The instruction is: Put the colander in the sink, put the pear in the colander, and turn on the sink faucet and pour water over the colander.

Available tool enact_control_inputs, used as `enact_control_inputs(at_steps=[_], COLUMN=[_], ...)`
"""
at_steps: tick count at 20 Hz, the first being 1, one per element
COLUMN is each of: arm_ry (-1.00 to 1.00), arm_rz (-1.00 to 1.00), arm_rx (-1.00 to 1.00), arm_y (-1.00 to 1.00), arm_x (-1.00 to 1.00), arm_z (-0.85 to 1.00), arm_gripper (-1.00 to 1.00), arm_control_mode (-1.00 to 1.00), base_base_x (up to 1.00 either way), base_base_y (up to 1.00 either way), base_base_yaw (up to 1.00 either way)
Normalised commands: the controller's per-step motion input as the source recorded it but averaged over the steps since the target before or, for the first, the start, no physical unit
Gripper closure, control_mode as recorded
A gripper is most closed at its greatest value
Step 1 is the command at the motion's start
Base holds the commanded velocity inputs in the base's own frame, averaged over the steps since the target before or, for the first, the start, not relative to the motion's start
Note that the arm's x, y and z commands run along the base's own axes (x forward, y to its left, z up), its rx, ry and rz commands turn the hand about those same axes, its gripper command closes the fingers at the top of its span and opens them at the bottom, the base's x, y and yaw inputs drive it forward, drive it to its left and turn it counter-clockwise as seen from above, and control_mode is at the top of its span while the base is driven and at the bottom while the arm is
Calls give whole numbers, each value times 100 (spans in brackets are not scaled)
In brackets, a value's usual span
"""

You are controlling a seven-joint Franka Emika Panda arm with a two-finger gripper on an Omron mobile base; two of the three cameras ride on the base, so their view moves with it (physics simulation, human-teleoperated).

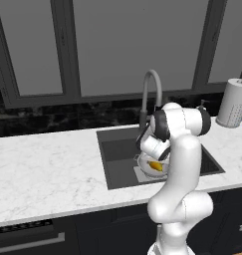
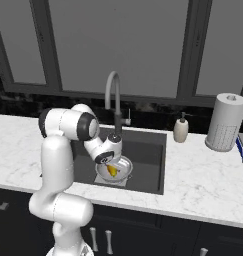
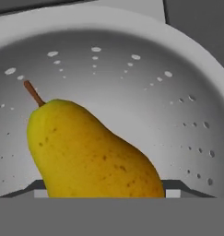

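Observation:
The silvery perforated colander [image 2: 125, 173] sits in the dark grey sink [image 2: 149, 159], on the pale patch of its bottom. Inside the bowl is the yellow-orange pear [image 3: 90, 152], stem pointing up-left in the hand view. My gripper [image 3: 104, 191] reaches down into the colander [image 3: 145, 78] and is shut on the pear, with a fingertip against each side of it. From the left base view the pear [image 1: 155, 166] shows just under my wrist, inside the colander [image 1: 142, 165] in the sink [image 1: 117, 154]. The grey gooseneck sink faucet [image 2: 113, 90] stands behind the basin, with no water showing.
A cream soap dispenser [image 2: 181, 130] stands right of the sink, and a paper towel roll [image 2: 224, 122] stands farther right. White marble counter [image 1: 48, 169] stretches to the left. Dark window panes run behind the faucet [image 1: 151, 84].

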Motion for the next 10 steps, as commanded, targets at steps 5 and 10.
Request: enact_control_inputs(at_steps=[5, 10], arm_ry=[-10, -13], arm_rz=[9, 9], arm_rx=[-2, -3], arm_y=[-10, -17], arm_x=[0, -13], arm_z=[-30, -33], arm_gripper=[-100, -100], arm_control_mode=[-100, -100], base_base_x=[0, 0], base_base_y=[0, 0], base_base_yaw=[0, 0])
